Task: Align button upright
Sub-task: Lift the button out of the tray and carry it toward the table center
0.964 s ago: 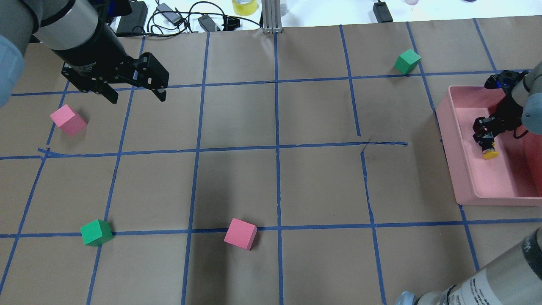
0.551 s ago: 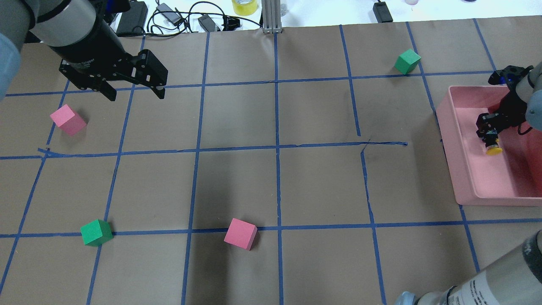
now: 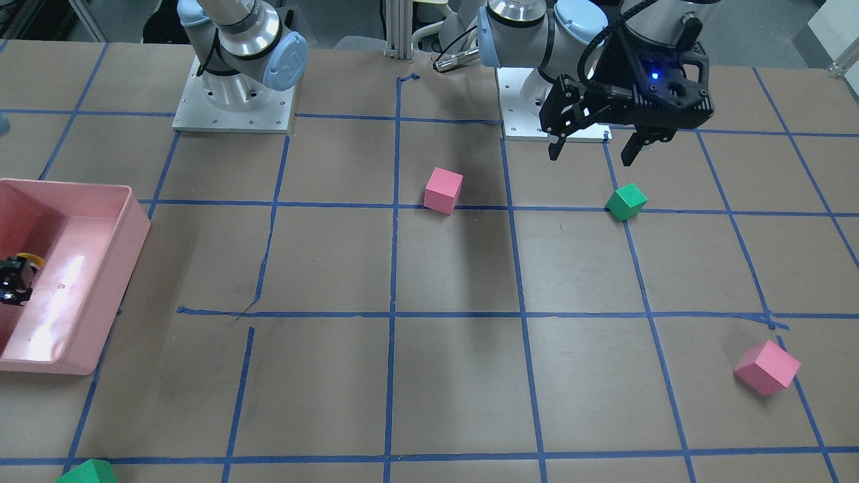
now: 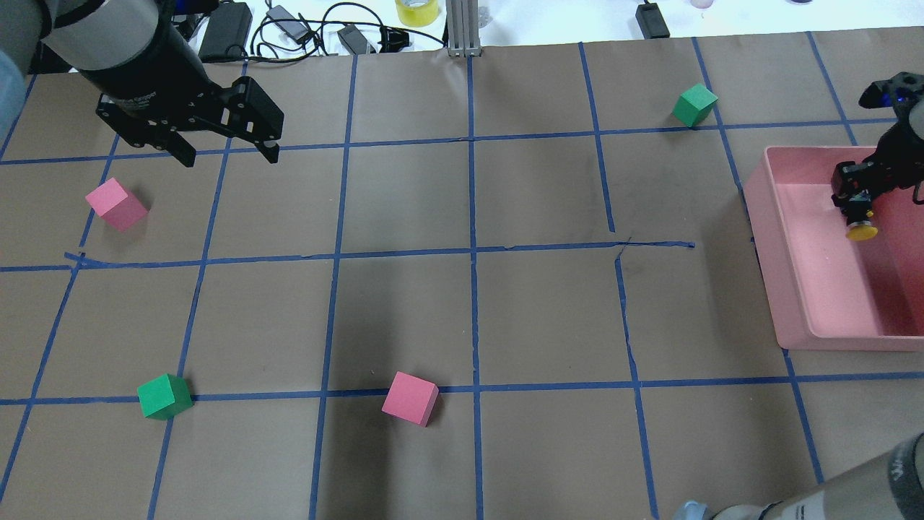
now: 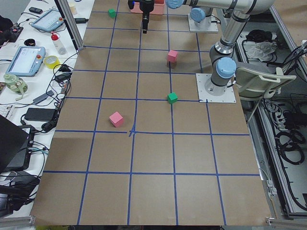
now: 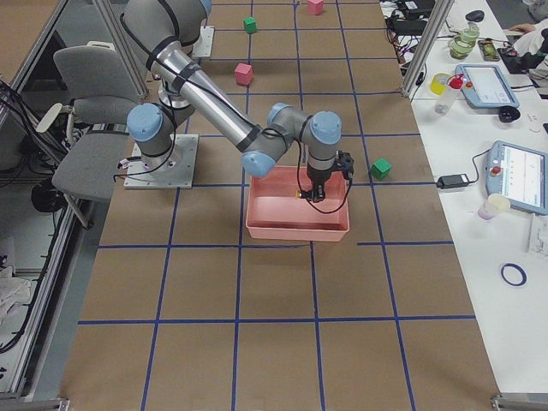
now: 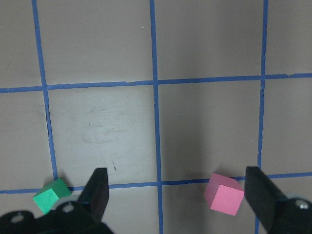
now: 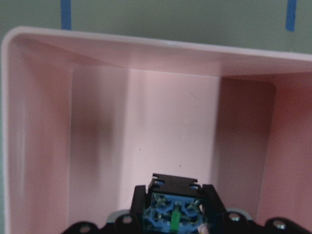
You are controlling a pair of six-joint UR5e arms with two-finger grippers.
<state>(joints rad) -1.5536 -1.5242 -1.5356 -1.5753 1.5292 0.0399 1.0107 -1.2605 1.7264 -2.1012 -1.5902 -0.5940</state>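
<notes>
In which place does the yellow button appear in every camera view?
Front-facing: button at the far left edge, over the pink tray.
Overhead: button at the far right, over the tray.
Exterior left: too small to tell.
Exterior right: button at the centre, over the tray.
Left wrist: not in view.
Right wrist: button at bottom centre, base towards the camera.
Shared landmark: the pink tray.

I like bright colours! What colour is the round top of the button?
Yellow. The button shows best in the overhead view, over the pink bin.

bin (image 4: 794, 289): glossy plastic | table cover (image 4: 404, 202): matt paper | pink cube (image 4: 410, 398): matt, perhaps foam
</notes>
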